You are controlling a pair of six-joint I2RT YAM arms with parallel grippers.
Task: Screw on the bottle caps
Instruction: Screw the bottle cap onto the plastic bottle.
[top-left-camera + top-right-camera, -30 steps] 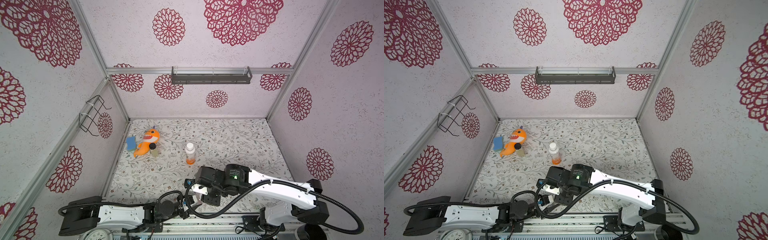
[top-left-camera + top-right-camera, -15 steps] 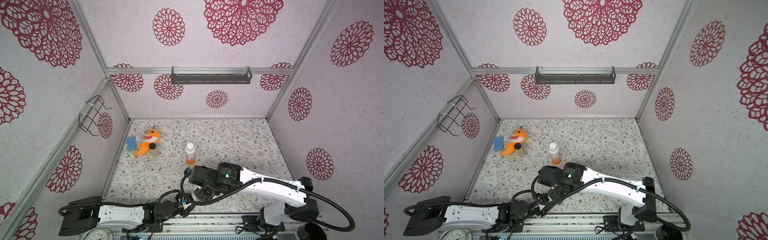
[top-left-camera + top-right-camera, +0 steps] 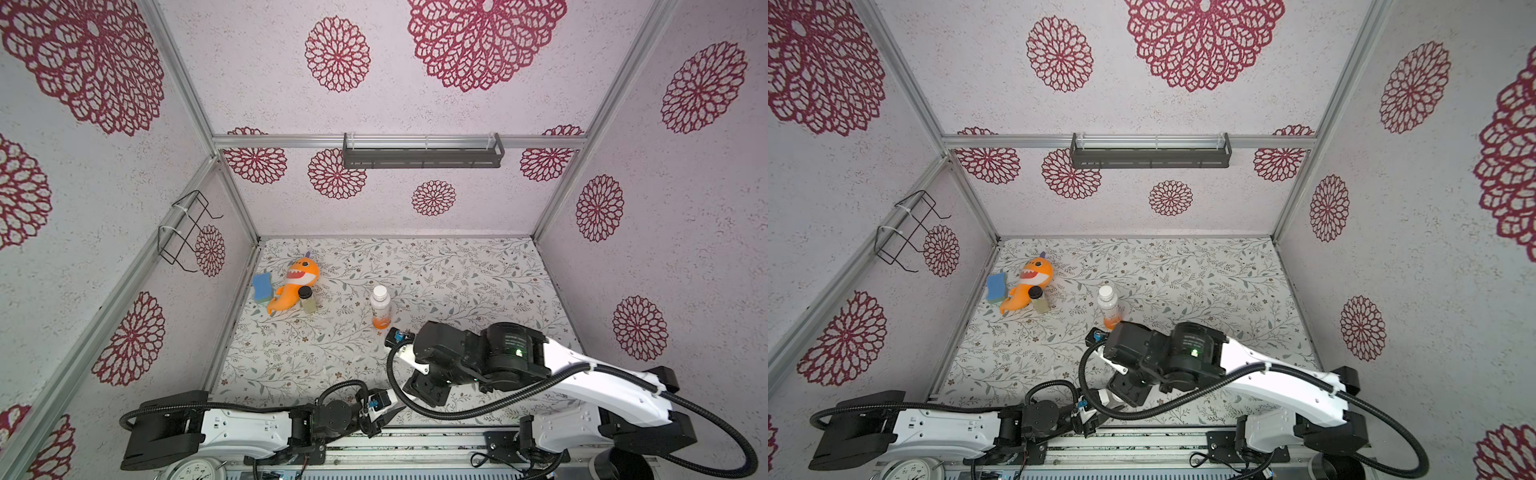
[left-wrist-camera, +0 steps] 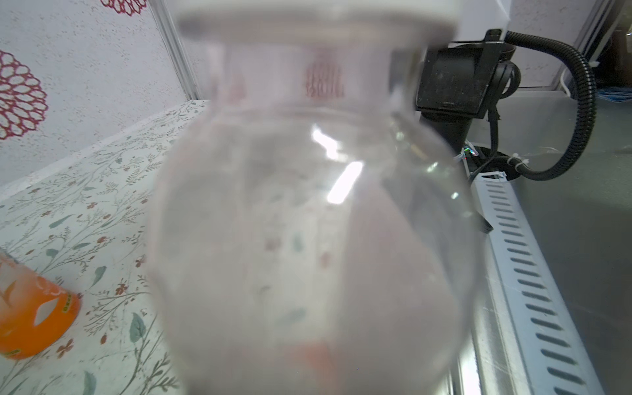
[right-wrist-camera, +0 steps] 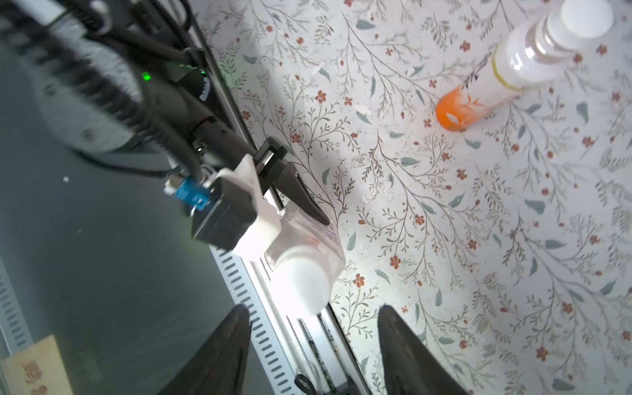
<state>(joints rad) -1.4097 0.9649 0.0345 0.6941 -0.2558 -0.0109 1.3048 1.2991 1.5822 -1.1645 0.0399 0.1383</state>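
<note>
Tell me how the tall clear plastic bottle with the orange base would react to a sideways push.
The clear plastic bottle with the orange base stands upright, tall and narrow, so a push near its white cap would probably tip it. Once down, its round body would likely roll. Being clear plastic, probably light.

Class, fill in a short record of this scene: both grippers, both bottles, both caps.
left gripper: shut on the squarer bottle
right gripper: open, empty, tips well above that bottle's top
squarer bottle's cap: on the neck, tightness unclear
orange bottle: upright, untouched, apart from both arms
orange bottle's cap: on
</note>
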